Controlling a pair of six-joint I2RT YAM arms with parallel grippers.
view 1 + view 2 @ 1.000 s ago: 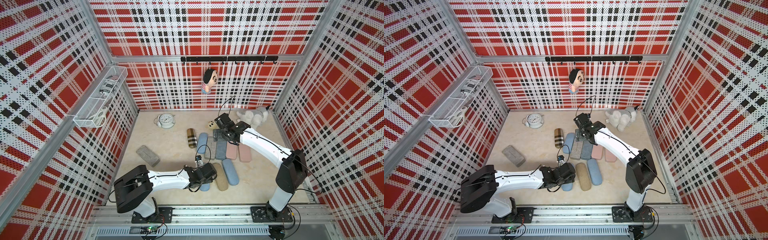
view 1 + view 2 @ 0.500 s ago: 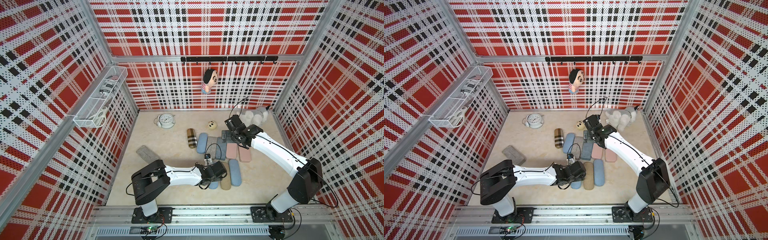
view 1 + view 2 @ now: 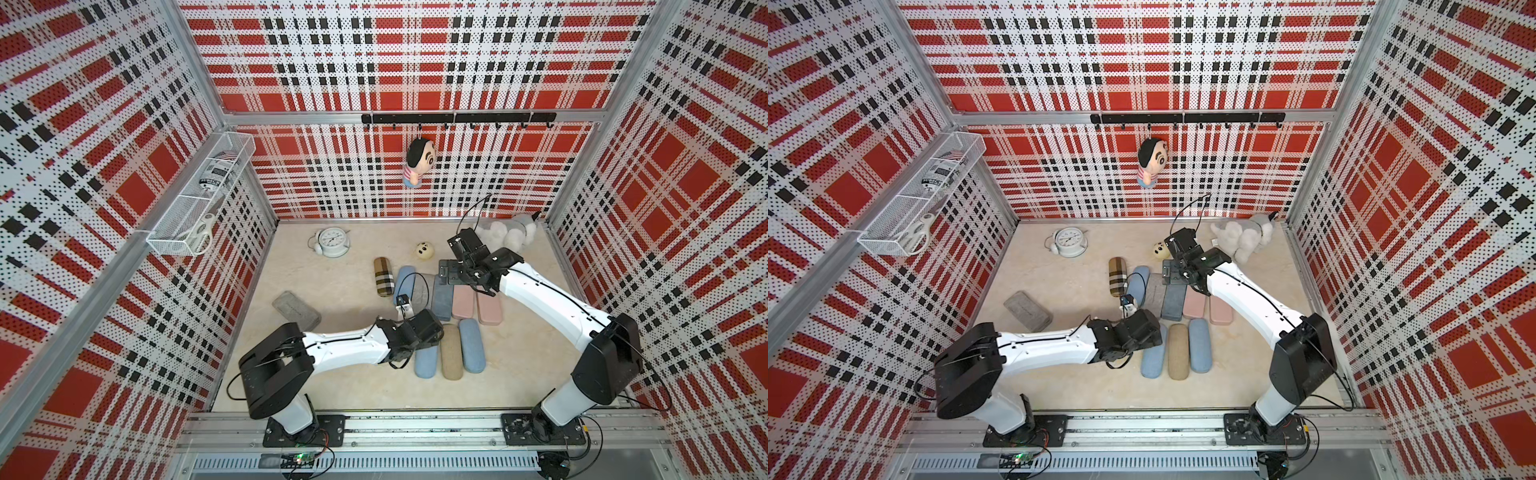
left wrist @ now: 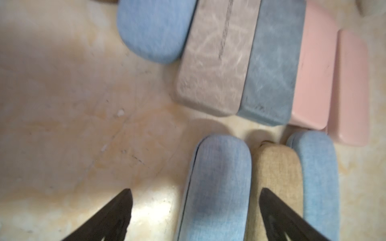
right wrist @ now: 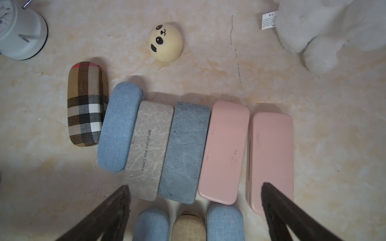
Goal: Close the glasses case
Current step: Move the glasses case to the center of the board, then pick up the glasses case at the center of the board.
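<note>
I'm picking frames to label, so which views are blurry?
Left wrist view: smeared, the nearest blue case has fuzzy edges. Right wrist view: sharp, the lettering on the grey case reads clearly. Both top views: crisp, the clock shows clean edges.

Soft with blur all over the left wrist view, so cannot tell shut from ajar on the near blue case [image 4: 219,187]. Cropped there by the frame edge: left gripper [image 4: 195,189] fingers, only tips in shot. Buried under the left wrist in both top views: far end of that case. Cropped in the right wrist view: alarm clock [image 5: 18,35], plush dog [image 5: 334,27], near row of three cases [image 5: 188,228], right gripper [image 5: 194,184] fingers. Too small to read: plush tag [image 5: 269,20] print
</note>
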